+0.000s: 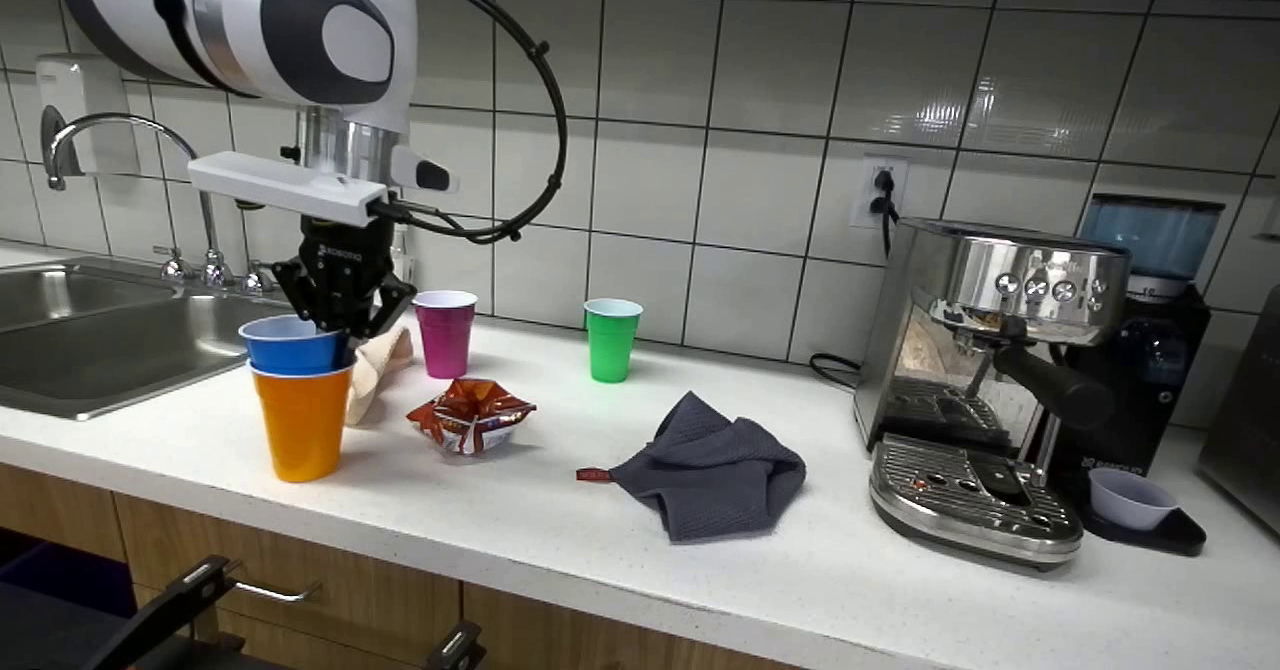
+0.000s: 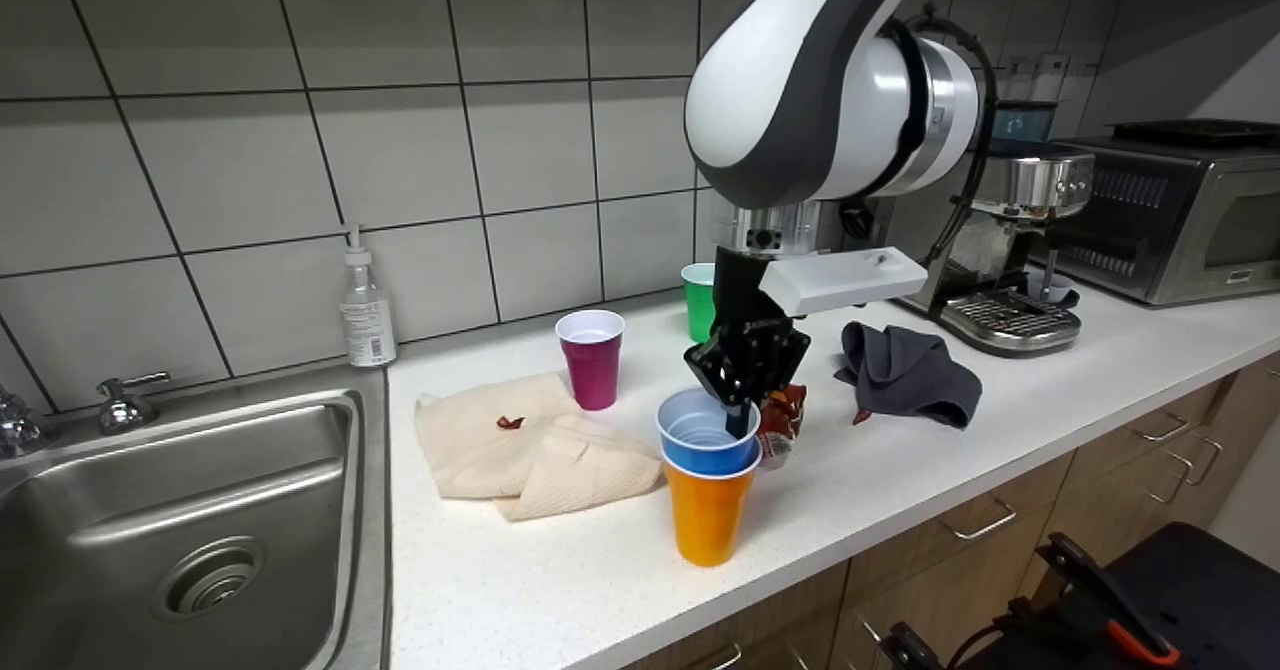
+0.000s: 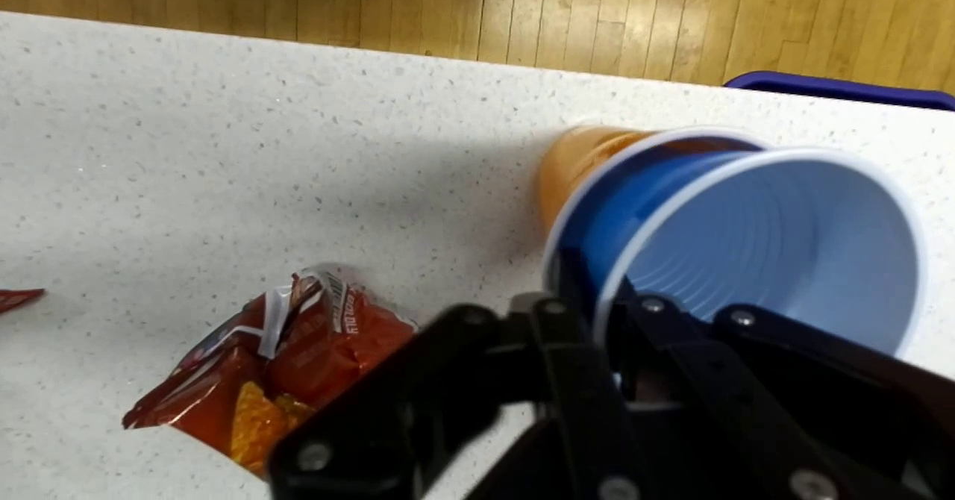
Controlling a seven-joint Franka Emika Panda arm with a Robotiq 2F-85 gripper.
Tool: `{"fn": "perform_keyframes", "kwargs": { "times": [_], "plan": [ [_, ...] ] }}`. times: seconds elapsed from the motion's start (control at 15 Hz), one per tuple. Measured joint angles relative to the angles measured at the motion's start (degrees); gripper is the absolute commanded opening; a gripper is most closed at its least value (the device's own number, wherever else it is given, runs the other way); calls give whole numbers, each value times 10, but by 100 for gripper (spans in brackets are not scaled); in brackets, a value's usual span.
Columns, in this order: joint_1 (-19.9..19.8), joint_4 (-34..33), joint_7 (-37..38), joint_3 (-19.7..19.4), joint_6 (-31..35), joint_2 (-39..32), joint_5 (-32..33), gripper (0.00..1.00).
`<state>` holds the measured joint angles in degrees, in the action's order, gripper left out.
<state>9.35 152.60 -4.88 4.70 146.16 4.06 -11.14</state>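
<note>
A blue cup (image 1: 290, 352) with a pale inside is nested upright in an orange cup (image 1: 303, 425), its upper part standing out above the orange rim. My gripper (image 3: 599, 283) is shut on the blue cup's wall, one finger inside the cup and the other outside, in the gap between the two rims. In both exterior views the orange cup stands on the white counter near its front edge. Beside the cups lies an opened red chip bag (image 3: 328, 351), with orange chips showing in the wrist view. The fingertips' lower ends are partly hidden by the cups.
A magenta cup (image 1: 446, 338) and a green cup (image 1: 611, 345) stand towards the tiled wall. A beige cloth (image 2: 580, 470) lies by the sink (image 2: 345, 490), a dark grey cloth (image 1: 715, 470) farther along. Beyond that is an espresso machine (image 1: 1020, 290); a soap bottle (image 2: 367, 315) stands by the sink.
</note>
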Motion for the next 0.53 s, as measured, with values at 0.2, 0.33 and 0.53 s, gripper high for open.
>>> {"fn": "perform_keyframes", "kwargs": {
  "times": [0.2, 0.33, 0.53],
  "plan": [
    [0, 1, 0, 0, 5, 0, 0, 60],
    [0, 1, 0, 0, 6, 0, 0, 75],
    [1, 1, 0, 1, 8, 0, 0, 98]
  ]
}}
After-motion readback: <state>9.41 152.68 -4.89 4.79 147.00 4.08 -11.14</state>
